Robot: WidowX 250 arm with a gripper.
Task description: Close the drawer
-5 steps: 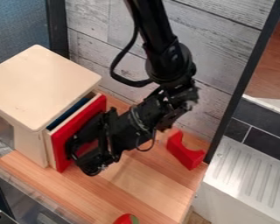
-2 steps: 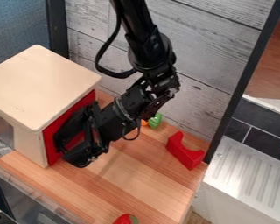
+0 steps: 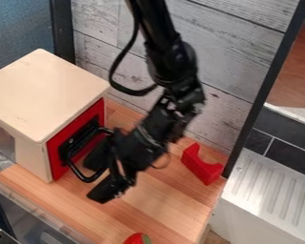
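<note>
Wood-grain countertop (image 3: 167, 209) takes up the lower middle, with a pale wooden cabinet (image 3: 44, 95) on it at the left. White ribbed drainboard (image 3: 269, 190) is over at lower right. Cabinet's red drawer front (image 3: 55, 157) sits flush, so yeah, drawer's shut, and whatever's inside is hidden. Black gripper (image 3: 95, 181) hangs just in front, left of center, fingers spread pretty wide, right by the drawer's black loop handle (image 3: 68, 159). Red block with a scooped-out curve (image 3: 203, 167) is right of center, and a little red-and-green toy (image 3: 137, 238) pokes in at the bottom edge.
</note>
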